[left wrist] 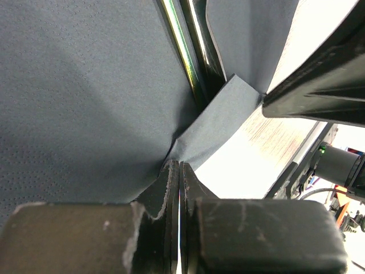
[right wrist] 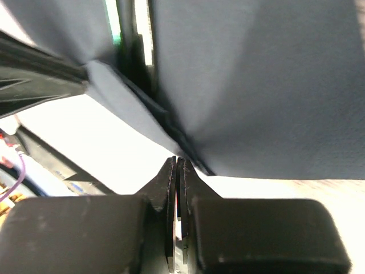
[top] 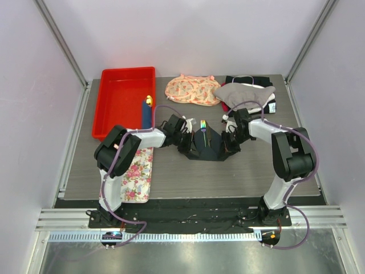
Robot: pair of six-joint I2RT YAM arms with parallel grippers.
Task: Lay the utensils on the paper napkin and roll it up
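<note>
The dark navy paper napkin (top: 204,147) lies at the table's middle with its front corner folded back over the utensils' near ends. The utensils (top: 203,125) lie on its middle, one shiny tip showing at the far end. My left gripper (top: 183,139) is shut on the napkin's left edge and my right gripper (top: 228,139) is shut on its right edge. In the left wrist view the napkin (left wrist: 85,103) fills much of the frame, the utensils (left wrist: 183,51) run under the fold, and the left gripper (left wrist: 179,165) pinches the sheet. The right wrist view shows the napkin (right wrist: 256,85), the utensils (right wrist: 130,34) and the right gripper (right wrist: 177,161) pinching it.
A red bin (top: 128,71) at the back left holds a blue yellow-tipped stick (top: 146,111). A floral tray (top: 137,174) lies at the front left. A peach pouch (top: 191,89), a grey cloth (top: 244,93) and a folded black cloth (top: 251,80) lie at the back.
</note>
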